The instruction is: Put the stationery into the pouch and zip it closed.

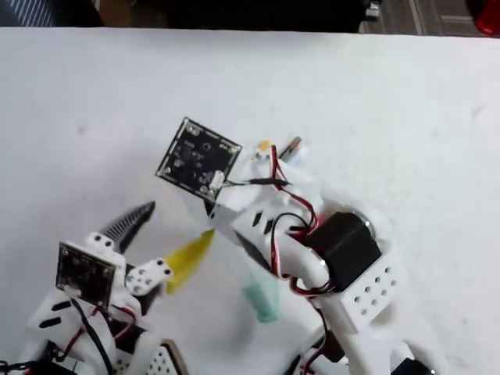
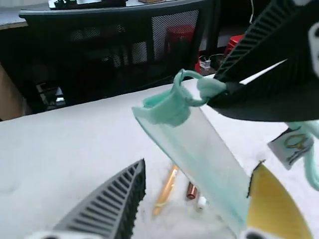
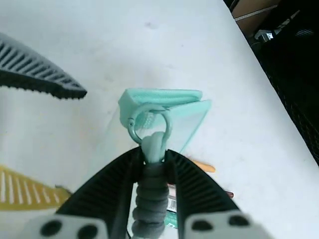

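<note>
R gripper is clamped on the mint cord tied to a ring at one end of the clear plastic pouch w/ mint trim, holding that end up off the white table. The pouch's long axis slopes down from there back under R arm. L gripper's grey ribbed and yellow fingers are spread wide, gripping nothing. The pouch's low end is off to their right, not between them. So L arm is free, prob. the one to steady it. Orange pencil and copper-tipped pen lie side by side on the table beyond the pouch, not inside yet.
</note>
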You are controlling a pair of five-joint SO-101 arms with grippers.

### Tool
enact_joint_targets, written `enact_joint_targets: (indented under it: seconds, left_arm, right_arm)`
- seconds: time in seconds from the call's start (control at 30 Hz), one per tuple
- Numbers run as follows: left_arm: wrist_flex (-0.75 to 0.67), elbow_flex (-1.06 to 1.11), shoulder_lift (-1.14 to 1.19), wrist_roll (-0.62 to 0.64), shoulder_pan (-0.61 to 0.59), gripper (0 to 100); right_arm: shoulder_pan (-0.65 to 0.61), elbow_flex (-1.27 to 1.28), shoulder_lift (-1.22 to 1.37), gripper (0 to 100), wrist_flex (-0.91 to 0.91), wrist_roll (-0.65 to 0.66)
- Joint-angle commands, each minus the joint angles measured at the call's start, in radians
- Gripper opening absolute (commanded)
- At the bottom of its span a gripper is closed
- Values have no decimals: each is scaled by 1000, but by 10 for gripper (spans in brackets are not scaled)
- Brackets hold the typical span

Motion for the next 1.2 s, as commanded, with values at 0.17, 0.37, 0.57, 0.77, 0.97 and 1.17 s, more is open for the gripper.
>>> enact_joint_targets:
  seconds: [0.17,0.37,0.57,0.77,0.97,1.17]
  left_arm:
    - [-201,186,5,229,54,369]
    - [-247,221,4,233,13,369]
    - [-221,218,2,232,-42,369]
    - [-192,218,2,227,-76,369]
    - [-198,216,2,226,-113,369]
    - [-198,216,2,226,-111,369]
  right_arm:
    - [-97,-5,-171,17,-7,-12]
    - [-105,3,-222,17,25,-12]
    - [-102,28,-248,17,48,-12]
    - [-87,28,-295,17,21,-6]
    - [-1,31,-295,17,12,-12]
    - [-30,87,-298,17,7,-12]
